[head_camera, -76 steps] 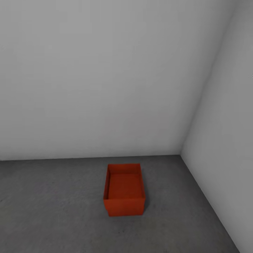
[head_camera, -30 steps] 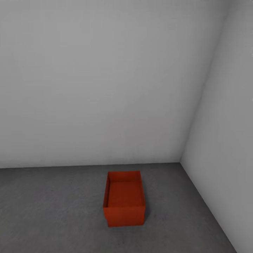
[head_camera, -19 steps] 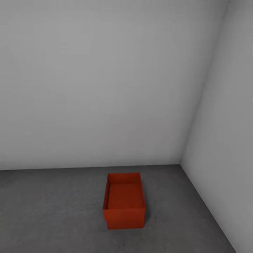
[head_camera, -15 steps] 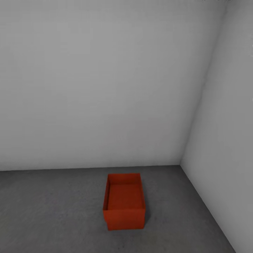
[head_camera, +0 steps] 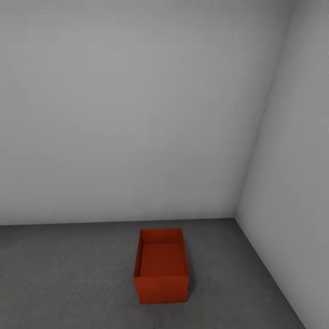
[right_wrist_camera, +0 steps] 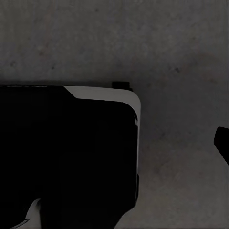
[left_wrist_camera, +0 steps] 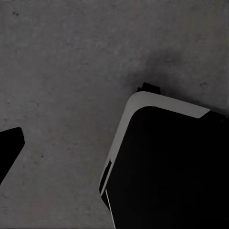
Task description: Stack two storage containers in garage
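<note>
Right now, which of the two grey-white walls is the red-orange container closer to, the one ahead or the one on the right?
The storage container sits on the concrete floor closer to the wall ahead; the right-hand wall has wider bare floor before it.

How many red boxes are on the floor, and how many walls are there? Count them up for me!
Red bins: 1, though a second could be nested in it; I cannot tell
Grey-white walls: 2 (back wall, side wall)
Grey floor: 1
Total: 4
</note>
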Controlling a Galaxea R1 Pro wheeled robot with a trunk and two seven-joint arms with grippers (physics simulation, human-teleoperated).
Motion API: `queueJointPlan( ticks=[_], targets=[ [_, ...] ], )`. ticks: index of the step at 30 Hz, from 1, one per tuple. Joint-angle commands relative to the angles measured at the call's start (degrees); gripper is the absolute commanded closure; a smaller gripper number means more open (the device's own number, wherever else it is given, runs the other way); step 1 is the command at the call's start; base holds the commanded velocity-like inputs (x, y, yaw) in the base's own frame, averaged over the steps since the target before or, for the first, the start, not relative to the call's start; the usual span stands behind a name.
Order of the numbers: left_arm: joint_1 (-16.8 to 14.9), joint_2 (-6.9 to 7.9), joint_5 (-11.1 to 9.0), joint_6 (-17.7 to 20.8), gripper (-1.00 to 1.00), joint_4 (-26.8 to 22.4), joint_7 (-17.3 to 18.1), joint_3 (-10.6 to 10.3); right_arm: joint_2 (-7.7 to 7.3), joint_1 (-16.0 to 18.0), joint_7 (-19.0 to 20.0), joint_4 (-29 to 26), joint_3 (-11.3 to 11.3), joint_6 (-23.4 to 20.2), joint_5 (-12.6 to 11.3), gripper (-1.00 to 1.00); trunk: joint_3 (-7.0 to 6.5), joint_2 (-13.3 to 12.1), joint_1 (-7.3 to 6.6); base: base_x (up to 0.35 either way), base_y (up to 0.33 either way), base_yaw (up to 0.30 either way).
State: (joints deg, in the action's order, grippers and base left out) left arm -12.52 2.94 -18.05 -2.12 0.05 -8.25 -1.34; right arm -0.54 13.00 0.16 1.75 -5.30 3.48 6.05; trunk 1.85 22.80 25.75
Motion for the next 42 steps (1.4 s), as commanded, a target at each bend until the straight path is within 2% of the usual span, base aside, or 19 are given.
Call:
queueJointPlan(
  ticks=[1, 18, 24, 42],
  targets=[
    [-0.05, -0.02, -0.32, -0.17, -1.0, 0.03, -0.1, -0.16, -0.02, 0.09, 0.0, 0.19, -0.5, 0.35, 0.6, -1.0, 0.03, 0.12, 0.04, 0.0, 0.0, 0.0],
    [-0.05, -0.16, -0.32, -0.12, -1.0, 0.03, -0.1, -0.22, -0.1, 0.09, -0.06, 0.18, -0.28, 0.3, 0.72, -1.0, -1.56, 0.12, 0.04, 0.0, 0.0, 0.0],
    [-0.05, -1.04, -0.32, -0.08, -1.0, -0.03, -0.1, -0.24, -0.14, 0.09, -0.07, 0.13, -0.24, 0.3, 0.72, -1.0, -2.08, 0.12, 0.04, 0.0, 0.0, 0.0],
    [-0.05, -0.93, -0.01, -0.25, -1.0, -0.65, -0.19, -0.27, -0.17, 0.09, -0.92, 0.1, -0.15, 0.12, 0.63, -1.0, -2.24, 0.12, 0.04, 0.0, 0.0, 0.0]
  ],
)
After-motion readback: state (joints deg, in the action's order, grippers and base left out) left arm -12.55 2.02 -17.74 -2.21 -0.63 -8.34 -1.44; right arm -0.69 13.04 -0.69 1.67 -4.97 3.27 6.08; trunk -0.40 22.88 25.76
